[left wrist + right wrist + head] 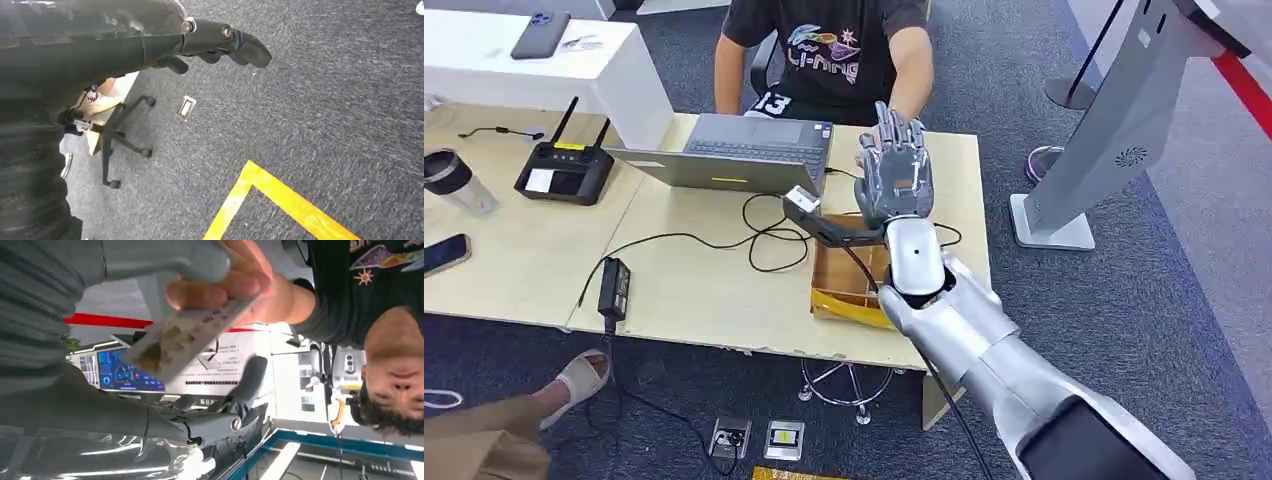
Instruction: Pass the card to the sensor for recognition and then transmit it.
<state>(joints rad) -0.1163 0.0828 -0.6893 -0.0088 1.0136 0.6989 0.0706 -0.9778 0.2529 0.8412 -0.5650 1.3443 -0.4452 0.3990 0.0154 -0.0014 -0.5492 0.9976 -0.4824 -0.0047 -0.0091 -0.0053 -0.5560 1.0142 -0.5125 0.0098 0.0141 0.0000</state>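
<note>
Light wood tabletop [704, 290] on grey carpet, laptop [734, 152] at far edge, "LI-NING" read on person's shirt [824, 50], right hand [894, 170] raised, fingers spread, card [187, 337] held by person's hand [235, 280] against its palm, left hand [220, 45] hung empty, fingers loosely apart.

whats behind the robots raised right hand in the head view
A seated person in a black shirt sits behind the right hand. The right wrist view shows the person's fingers holding a card there; the hand covers both in the head view.

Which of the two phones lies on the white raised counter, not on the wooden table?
The dark phone at the far left corner, lying on the white counter; the other phone lies on the wooden table.
</note>
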